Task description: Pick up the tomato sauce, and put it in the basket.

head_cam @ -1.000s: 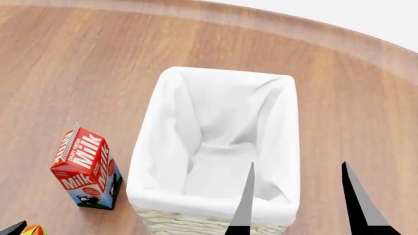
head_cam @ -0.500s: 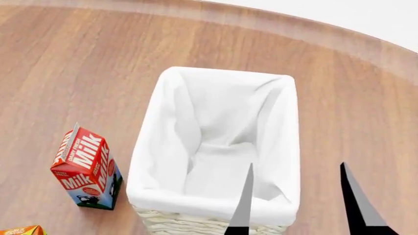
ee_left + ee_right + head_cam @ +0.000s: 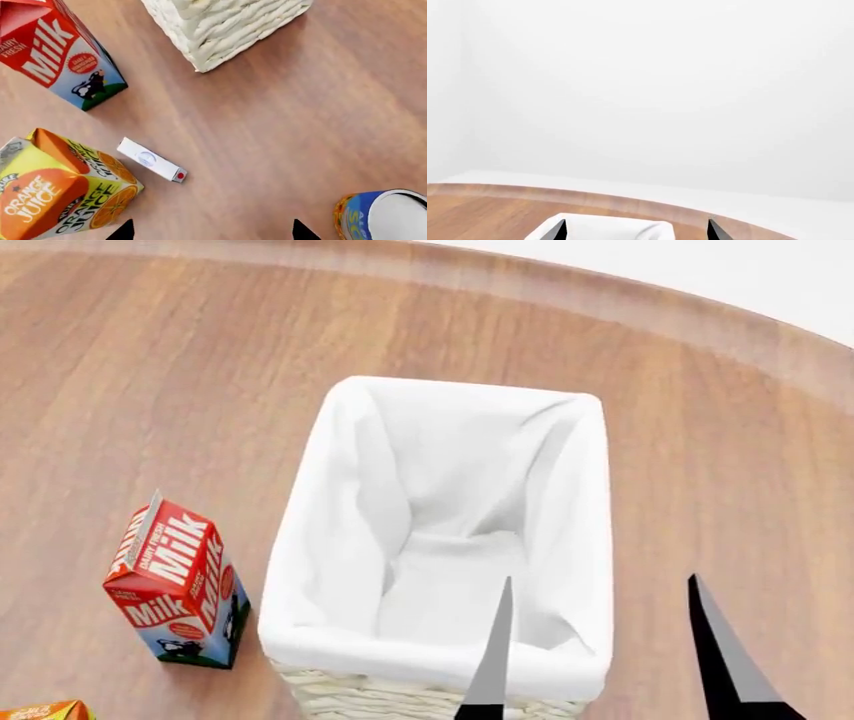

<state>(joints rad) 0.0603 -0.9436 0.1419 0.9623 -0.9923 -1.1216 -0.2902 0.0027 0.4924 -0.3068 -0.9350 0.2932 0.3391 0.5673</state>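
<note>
The tomato sauce can is not in any view. The cream wicker basket (image 3: pixel 567 490) with its white liner stands at the middle of the head view and looks empty. Its woven corner shows in the left wrist view (image 3: pixel 220 25) and its liner rim in the right wrist view (image 3: pixel 607 230). My right gripper (image 3: pixel 601 580) is open and empty, its fingers raised over the basket's near right corner; it also shows in its own view (image 3: pixel 636 222). My left gripper (image 3: pixel 212 225) is open and empty above bare wood, out of the head view.
A red milk carton (image 3: pixel 178 585) stands left of the basket, also in the left wrist view (image 3: pixel 57 50). An orange juice carton (image 3: pixel 60 192), a small white stick-shaped item (image 3: pixel 151 160) and a blue-and-orange can (image 3: pixel 383 215) are near the left gripper. The round wooden table's edge (image 3: pixel 641 300) runs along the back.
The right gripper's fingers have shifted slightly left in the head view. The dark left gripper tip at the bottom left corner has left the head view.
</note>
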